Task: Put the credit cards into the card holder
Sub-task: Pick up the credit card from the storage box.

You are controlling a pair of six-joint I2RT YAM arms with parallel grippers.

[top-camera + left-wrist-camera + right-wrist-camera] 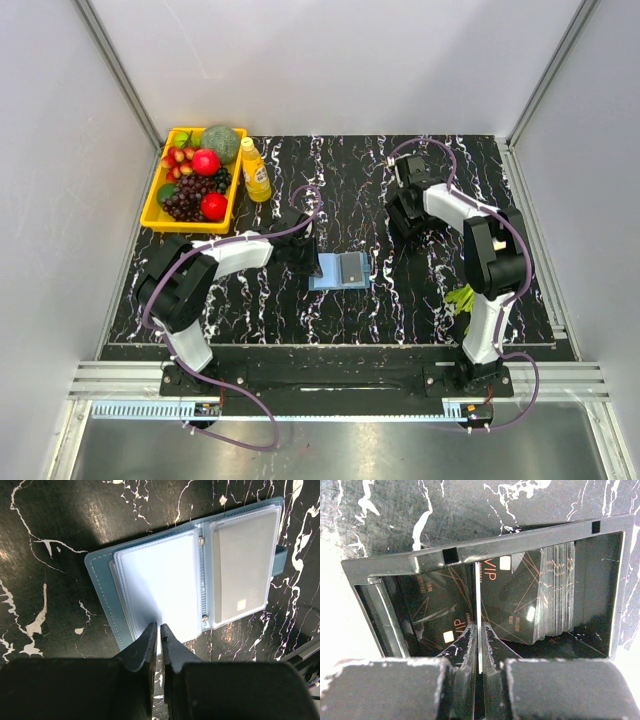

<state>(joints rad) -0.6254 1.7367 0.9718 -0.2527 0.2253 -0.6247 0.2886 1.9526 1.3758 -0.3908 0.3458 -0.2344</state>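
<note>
Black box (520,537): stands open at the far right of the table and serves as the supply. A stack of credit cards (520,600), dark with "VIP" lettering, leans on edge inside so that one can be drawn out from above.
Card holder (340,270): lies opened flat at mid-table between the two arms, clear sleeves facing up, probably so a card can slide in. The right-hand sleeve already shows a grey card (242,570); the left-hand sleeve looks empty.
Left pincer (157,627): fingers pressed almost together on the near edge of the left sleeve. I judge this steadies the holder for loading.
Right pincer (478,627): reaches down into the box, fingers pinching one card.
Held card (478,595): seen edge-on as a thin pale line between the fingers, not yet clear of the box.
Enclosure: plain white walls (330,60) on three sides, with metal framing at the corners.
Table (400,300): black with white marble veining, glossy enough to catch glare.
Far left corner: a yellow tray (185,228) of fruit and a juice bottle (255,172) just beside it, well apart from the work.
</note>
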